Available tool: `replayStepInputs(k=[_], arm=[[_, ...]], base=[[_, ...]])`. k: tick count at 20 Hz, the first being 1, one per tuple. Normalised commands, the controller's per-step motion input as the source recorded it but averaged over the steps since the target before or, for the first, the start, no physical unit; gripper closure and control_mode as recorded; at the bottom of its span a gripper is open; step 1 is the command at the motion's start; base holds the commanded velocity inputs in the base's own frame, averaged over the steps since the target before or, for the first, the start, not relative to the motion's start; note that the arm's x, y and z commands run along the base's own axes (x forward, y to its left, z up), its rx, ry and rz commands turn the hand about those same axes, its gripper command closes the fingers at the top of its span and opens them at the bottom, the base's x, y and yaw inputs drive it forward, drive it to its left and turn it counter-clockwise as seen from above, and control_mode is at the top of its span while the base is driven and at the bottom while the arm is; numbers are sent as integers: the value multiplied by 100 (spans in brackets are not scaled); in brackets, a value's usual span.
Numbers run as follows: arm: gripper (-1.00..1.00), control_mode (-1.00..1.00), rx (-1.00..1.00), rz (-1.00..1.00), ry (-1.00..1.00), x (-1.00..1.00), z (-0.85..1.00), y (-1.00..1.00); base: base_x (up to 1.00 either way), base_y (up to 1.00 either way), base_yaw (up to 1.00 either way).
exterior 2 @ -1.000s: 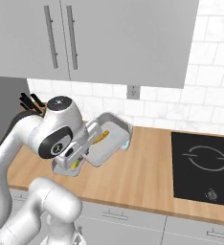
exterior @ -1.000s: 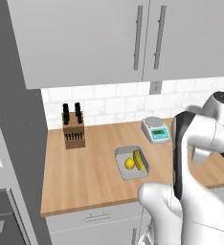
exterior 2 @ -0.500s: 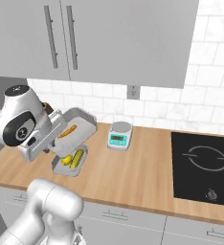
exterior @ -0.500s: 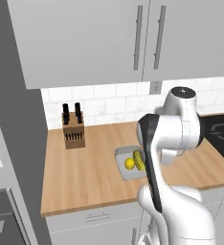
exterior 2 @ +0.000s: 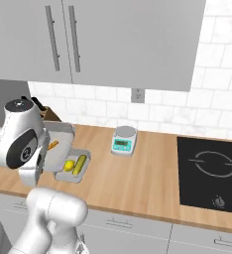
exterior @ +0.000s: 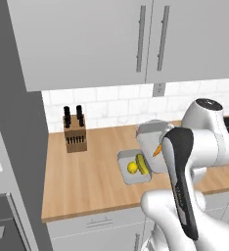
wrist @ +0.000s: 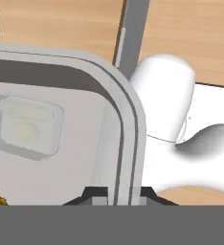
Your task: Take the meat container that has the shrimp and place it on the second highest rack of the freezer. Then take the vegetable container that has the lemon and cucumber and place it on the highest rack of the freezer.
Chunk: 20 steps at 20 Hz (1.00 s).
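- Your gripper (wrist: 117, 194) is clamped on the rim of the meat container (wrist: 61, 129); in the hand view the tray's edge runs up between the two dark fingertips (wrist: 95, 193), one on each side of it.
- You can see that container (exterior: 153, 144) lifted off the counter in the left base view, roughly level and held up against the arm's wrist.
- The shrimp (exterior: 157, 149) shows there as a small orange piece near the middle of the tray's floor; in the right base view it (exterior 2: 53, 145) sits inside the tray (exterior 2: 58, 146).
- The vegetable container (exterior: 134, 167) rests flat on the wooden counter (exterior: 92, 181), just below and beside the raised tray.
- Inside it, the lemon (exterior: 132, 167) lies next to the cucumber (exterior: 142, 164); from the right base view the lemon (exterior 2: 68, 164) is on the left and the cucumber (exterior 2: 80, 164) on the right.
- A knife block (exterior: 75, 135) stands near the tiled wall, well apart from both trays.
- A small kitchen scale (exterior 2: 124, 140) sits on the counter between the trays and the black cooktop (exterior 2: 210, 171).
- Grey wall cabinets (exterior: 136, 41) with silver handles hang above the counter.
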Motion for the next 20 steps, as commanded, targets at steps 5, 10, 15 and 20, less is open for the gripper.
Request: replayStepInputs(k=[5,10,15,20], arm=[[100,-100,0,24,-10,-43,6,8],[100,-100,0,-11,-19,-25,19,11],[100,-100,1,-7,-2,-27,7,-5],[100,-100,8,-13,-5,-32,0,-28]], base=[[0,0,0],[0,0,0],[0,0,0],[0,0,0]])
